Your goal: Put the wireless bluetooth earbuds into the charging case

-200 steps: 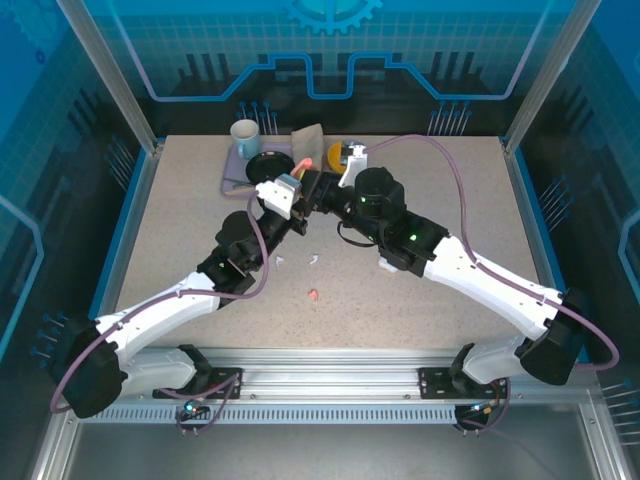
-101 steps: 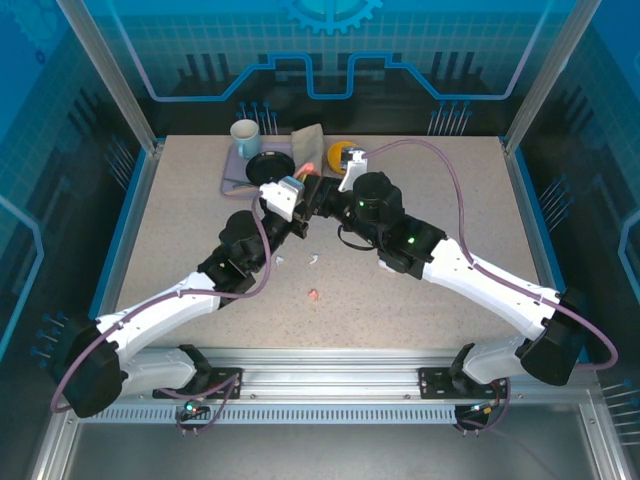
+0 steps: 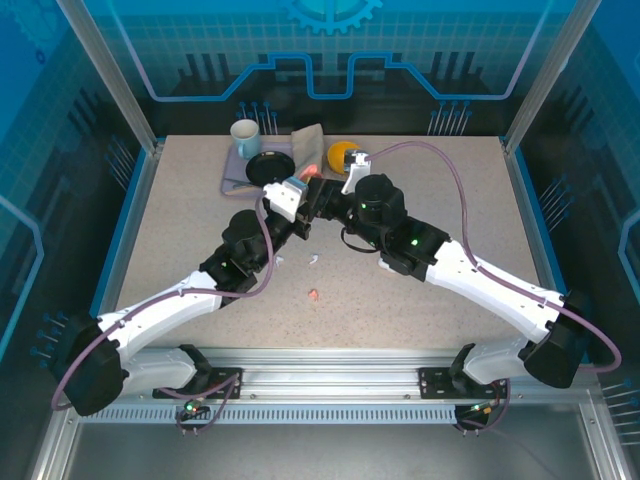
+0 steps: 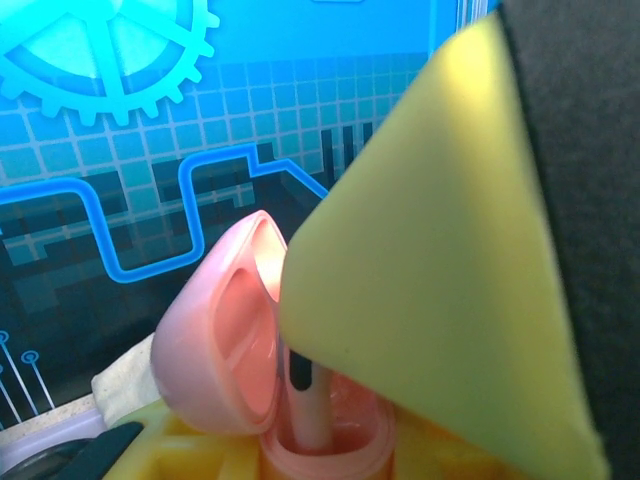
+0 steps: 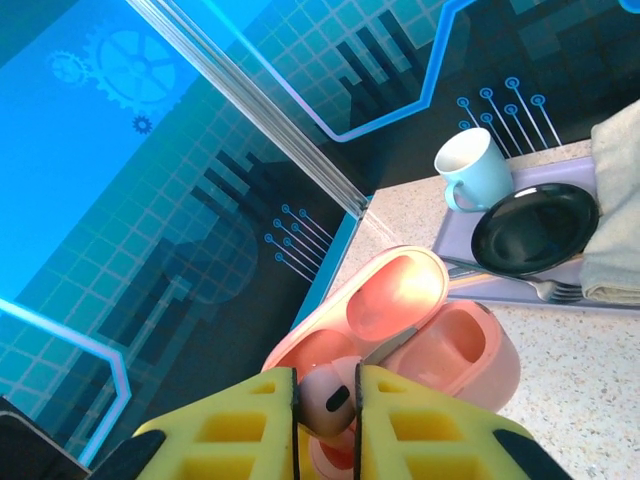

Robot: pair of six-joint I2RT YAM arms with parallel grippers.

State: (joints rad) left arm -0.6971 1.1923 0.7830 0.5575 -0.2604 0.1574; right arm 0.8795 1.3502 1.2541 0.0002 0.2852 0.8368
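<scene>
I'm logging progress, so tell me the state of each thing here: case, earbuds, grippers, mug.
case: lid open.
left gripper: shut on case.
right gripper: shut on pink earbud.
pink earbud: gripped, stem inside case opening.
loose pink earbud: lying on table.
white earbuds: lying on table.
mug: upright, looks empty.

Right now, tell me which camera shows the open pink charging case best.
Right wrist: the pink charging case sits open, largely clear, lid and well visible, a pink earbud just in front. Left wrist has the case close but half hidden behind a yellow finger. Top external reduces it to a pink speck between the arms.
</scene>
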